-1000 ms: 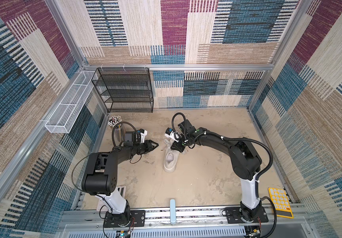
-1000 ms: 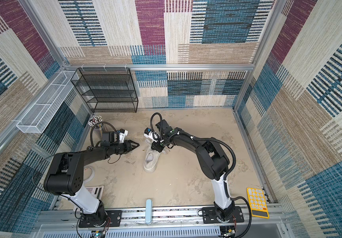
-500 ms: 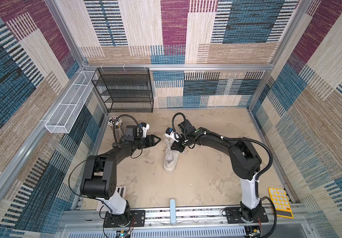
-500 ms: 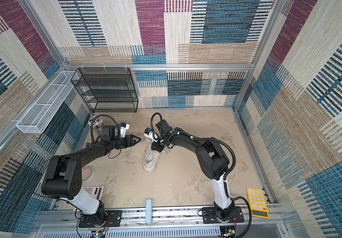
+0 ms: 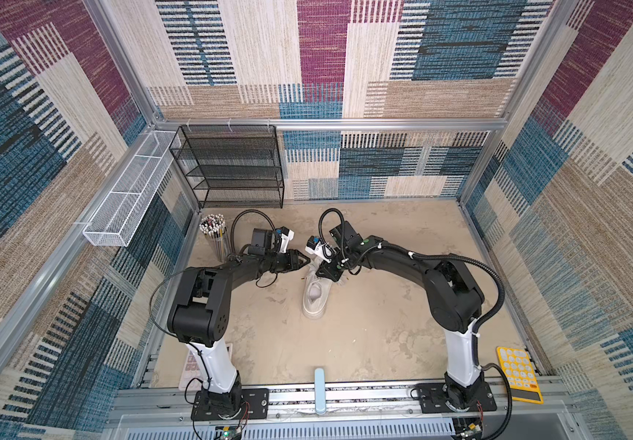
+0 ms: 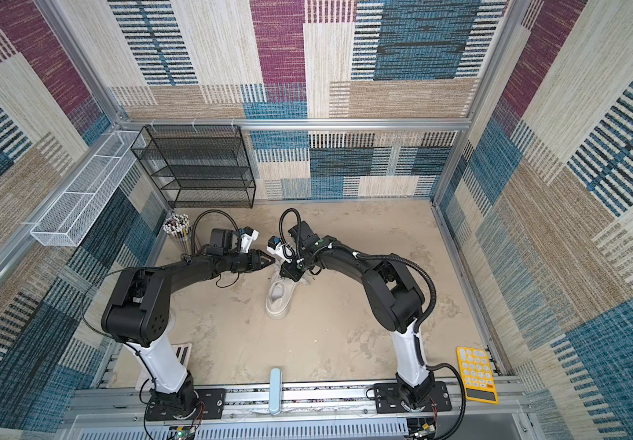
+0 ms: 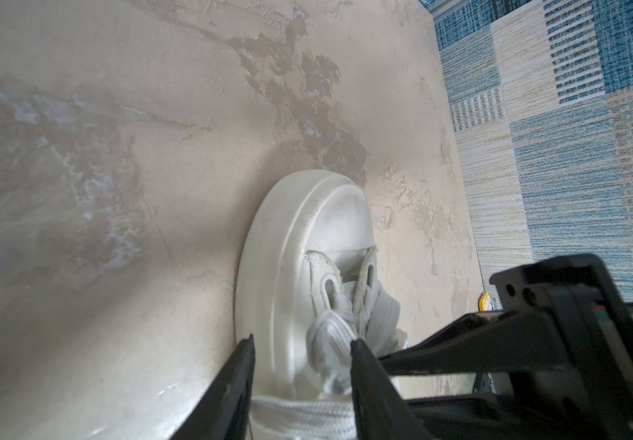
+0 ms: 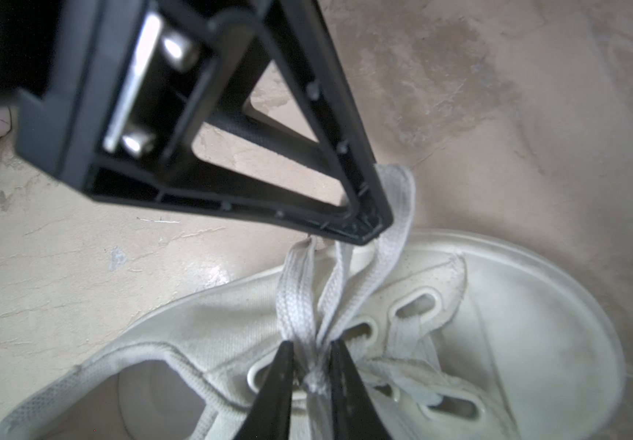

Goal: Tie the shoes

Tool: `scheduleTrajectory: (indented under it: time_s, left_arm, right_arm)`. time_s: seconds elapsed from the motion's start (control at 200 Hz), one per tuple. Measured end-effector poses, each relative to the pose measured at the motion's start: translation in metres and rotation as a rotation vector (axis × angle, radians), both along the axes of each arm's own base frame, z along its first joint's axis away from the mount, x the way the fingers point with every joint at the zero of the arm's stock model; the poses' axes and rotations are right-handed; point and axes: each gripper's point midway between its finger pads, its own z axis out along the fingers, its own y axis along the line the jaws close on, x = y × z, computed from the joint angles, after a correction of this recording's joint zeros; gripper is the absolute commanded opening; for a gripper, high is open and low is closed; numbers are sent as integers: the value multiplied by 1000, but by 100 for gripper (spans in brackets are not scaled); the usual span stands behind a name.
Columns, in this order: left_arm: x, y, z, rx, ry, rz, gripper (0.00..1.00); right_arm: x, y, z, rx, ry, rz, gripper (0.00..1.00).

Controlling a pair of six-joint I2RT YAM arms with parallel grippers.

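A white sneaker (image 5: 315, 301) (image 6: 280, 301) lies mid-floor in both top views, toe away from the rail. My right gripper (image 8: 311, 343) (image 5: 324, 271) is shut on a bunch of off-white laces (image 8: 295, 297) just above the eyelets. Strands rise from that pinch toward the tip of my left gripper (image 5: 304, 262) (image 6: 270, 262), which reaches in at the toe end. In the left wrist view the left gripper (image 7: 301, 343) stands open, with a lace loop (image 7: 330, 335) and a flat strand between its fingers (image 7: 368, 381), over the toe cap (image 7: 330, 224).
A black wire rack (image 5: 231, 167) stands at the back left and a white mesh basket (image 5: 128, 198) hangs on the left wall. A cup of pens (image 5: 214, 232) sits beside the left arm. A yellow calculator (image 5: 519, 375) lies front right, a pale keypad (image 5: 192, 365) front left.
My left gripper has travelled right and toward the back, up to the shoe's toe and the raised laces, and its jaws have narrowed. The right gripper has kept its pinch in place.
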Motion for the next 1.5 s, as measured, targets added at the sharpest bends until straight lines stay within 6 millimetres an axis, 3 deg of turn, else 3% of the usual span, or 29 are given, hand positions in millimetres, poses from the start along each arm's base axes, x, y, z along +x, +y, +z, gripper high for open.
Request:
scheduleTrajectory:
  time_s: [0.22, 0.371, 0.511, 0.731, 1.112, 1.502]
  left_arm:
    - [7, -5, -5, -14, 6, 7, 45]
    - [10, -11, -1, -23, -11, -2, 15]
    - [12, -11, 0, -27, -24, 0, 0]
    - [10, 0, -6, -89, 16, 60, 0]
    - [14, 14, -14, -367, 110, 168, 0]
    - [16, 15, 16, -367, 69, 161, 0]
  right_arm:
    - [0, 0, 0, 2, 5, -4, 19]
    - [0, 0, -1, 2, 6, -4, 16]
    - [-1, 0, -4, -2, 12, -3, 13]
    - [-3, -2, -12, -5, 17, -3, 11]
    - [0, 2, -13, 14, 0, 1, 10]
    - [6, 6, -13, 28, -17, 1, 10]
